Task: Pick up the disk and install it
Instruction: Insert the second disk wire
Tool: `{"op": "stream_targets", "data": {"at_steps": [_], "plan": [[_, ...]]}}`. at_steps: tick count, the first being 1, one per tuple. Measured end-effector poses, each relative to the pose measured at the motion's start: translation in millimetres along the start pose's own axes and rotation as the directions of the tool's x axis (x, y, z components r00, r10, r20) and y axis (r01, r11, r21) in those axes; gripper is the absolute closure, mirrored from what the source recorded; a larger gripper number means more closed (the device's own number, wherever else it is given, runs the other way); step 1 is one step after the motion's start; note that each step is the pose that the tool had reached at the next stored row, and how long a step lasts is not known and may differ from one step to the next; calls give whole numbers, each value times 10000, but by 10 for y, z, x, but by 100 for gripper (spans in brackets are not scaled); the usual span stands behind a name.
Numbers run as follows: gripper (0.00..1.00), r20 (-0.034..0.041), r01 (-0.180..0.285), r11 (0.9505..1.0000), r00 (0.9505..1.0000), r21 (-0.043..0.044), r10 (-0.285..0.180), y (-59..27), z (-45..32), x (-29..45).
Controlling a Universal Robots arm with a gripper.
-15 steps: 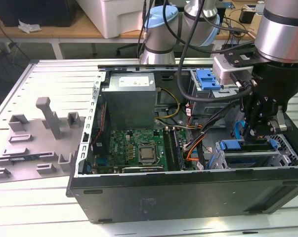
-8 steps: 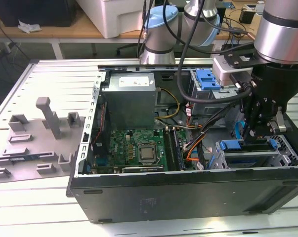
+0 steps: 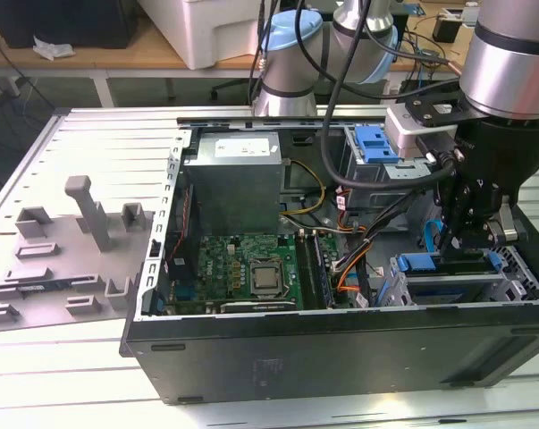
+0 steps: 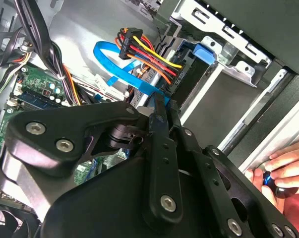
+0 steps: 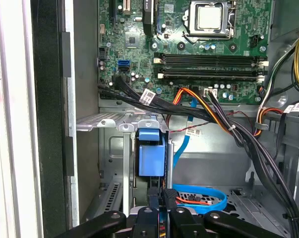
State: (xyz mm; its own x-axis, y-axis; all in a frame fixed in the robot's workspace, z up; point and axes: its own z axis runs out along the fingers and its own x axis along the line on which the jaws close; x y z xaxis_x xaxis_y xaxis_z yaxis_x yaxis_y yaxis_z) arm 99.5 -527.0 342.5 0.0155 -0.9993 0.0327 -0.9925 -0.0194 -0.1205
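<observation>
Computer case (image 3: 341, 349): lid removed, motherboard (image 3: 242, 268) laid flat inside. Drive cage (image 3: 519, 277): set at the case corner beyond the motherboard; the disk (image 3: 427, 264) is seated in it, blue carrier edge exposed, label hidden. Gripper (image 3: 470, 237): poised directly over the disk, fingers drawn together; actual grip cannot be determined.

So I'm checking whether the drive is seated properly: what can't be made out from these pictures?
- The disk: in the exterior view the end effector covers part of it, so its seating is unclear.
- The end effector fingertips: in both wrist views they run together by the blue carrier; what they hold is hidden.
- A person's hand: cut off by the edge of the second wrist view.
</observation>
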Motion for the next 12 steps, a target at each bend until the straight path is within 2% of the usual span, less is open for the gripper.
{"op": "stream_targets", "data": {"at_steps": [12], "plan": [[84, 1, 0, 10000, 10000, 0, 0, 1, 11, 2]]}}
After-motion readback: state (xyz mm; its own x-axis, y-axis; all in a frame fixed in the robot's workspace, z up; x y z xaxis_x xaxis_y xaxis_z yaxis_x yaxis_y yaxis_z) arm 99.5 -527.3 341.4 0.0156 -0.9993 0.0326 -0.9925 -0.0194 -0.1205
